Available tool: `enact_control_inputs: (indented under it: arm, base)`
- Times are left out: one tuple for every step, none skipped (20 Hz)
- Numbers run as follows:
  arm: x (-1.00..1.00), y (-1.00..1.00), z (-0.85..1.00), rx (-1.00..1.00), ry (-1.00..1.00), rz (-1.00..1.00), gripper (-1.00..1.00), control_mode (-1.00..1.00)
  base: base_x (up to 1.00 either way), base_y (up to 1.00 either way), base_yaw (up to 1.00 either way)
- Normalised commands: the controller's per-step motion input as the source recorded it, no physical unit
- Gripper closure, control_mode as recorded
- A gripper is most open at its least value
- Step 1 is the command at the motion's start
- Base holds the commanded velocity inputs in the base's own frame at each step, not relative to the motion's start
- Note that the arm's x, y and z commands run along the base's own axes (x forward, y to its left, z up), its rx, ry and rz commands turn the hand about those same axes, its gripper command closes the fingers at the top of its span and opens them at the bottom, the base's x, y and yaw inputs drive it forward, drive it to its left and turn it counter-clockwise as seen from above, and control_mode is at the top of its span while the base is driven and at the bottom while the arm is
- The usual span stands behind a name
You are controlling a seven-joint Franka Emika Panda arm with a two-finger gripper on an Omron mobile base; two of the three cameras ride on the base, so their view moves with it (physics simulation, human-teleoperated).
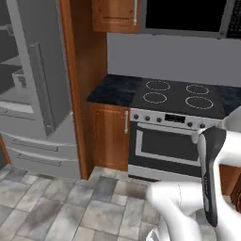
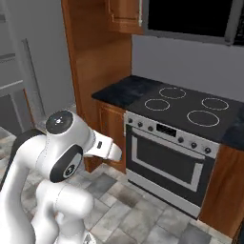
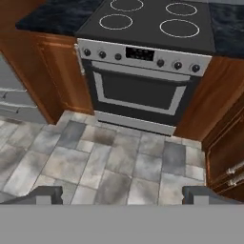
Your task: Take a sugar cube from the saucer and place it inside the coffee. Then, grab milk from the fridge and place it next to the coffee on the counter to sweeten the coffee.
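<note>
The fridge (image 1: 33, 94) stands at the far left, tall and grey, with a long vertical handle and inner shelves showing at the picture's edge. A small pale shape (image 1: 20, 78) rests on one shelf; I cannot tell whether it is the milk. A short stretch of black marble counter (image 1: 113, 89) lies between the wooden side panel and the stove, and nothing stands on it. My gripper (image 3: 124, 198) is open and holds nothing, hanging over the tiled floor and facing the oven. The sugar cube, the saucer and the coffee are out of view.
A steel oven (image 1: 164, 146) with a black stovetop (image 1: 176, 96) is straight ahead, brown cabinets (image 1: 110, 136) on both sides of it. A tall wooden panel (image 1: 80, 84) separates fridge and counter. A dark microwave (image 1: 188, 16) hangs above. Grey floor tiles (image 3: 95, 157) lie in front.
</note>
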Motion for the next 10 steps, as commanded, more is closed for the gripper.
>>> enact_control_inputs:
  arm:
    - [0.0,0.0,0.0,0.0,0.0,0.0,-1.0,1.0]
    - [0.0,0.0,0.0,0.0,0.0,0.0,-1.0,1.0]
    - [0.0,0.0,0.0,0.0,0.0,0.0,-1.0,1.0]
    - [0.0,0.0,0.0,0.0,0.0,0.0,-1.0,1.0]
    - [0.0,0.0,0.0,0.0,0.0,0.0,-1.0,1.0]
    - [0.0,0.0,0.0,0.0,0.0,0.0,-1.0,1.0]
    - [0.0,0.0,0.0,0.0,0.0,0.0,-1.0,1.0]
    - [0.0,0.0,0.0,0.0,0.0,0.0,-1.0,1.0]
    - [0.0,0.0,0.0,0.0,0.0,0.0,-1.0,1.0]
    - [0.0,0.0,0.0,0.0,0.0,0.0,-1.0,1.0]
  base:
    - [0.19,0.26,0.88]
    - [0.49,0.36,0.76]
    - [0.67,0.34,0.71]
    - [0.95,0.41,0.63]
    - [1.0,0.61,0.54]
    - [1.0,0.69,0.5]
    - [1.0,0.88,0.44]
    - [1.0,1.0,0.4]
    - [1.0,1.0,0.33]
    - [1.0,1.0,0.28]
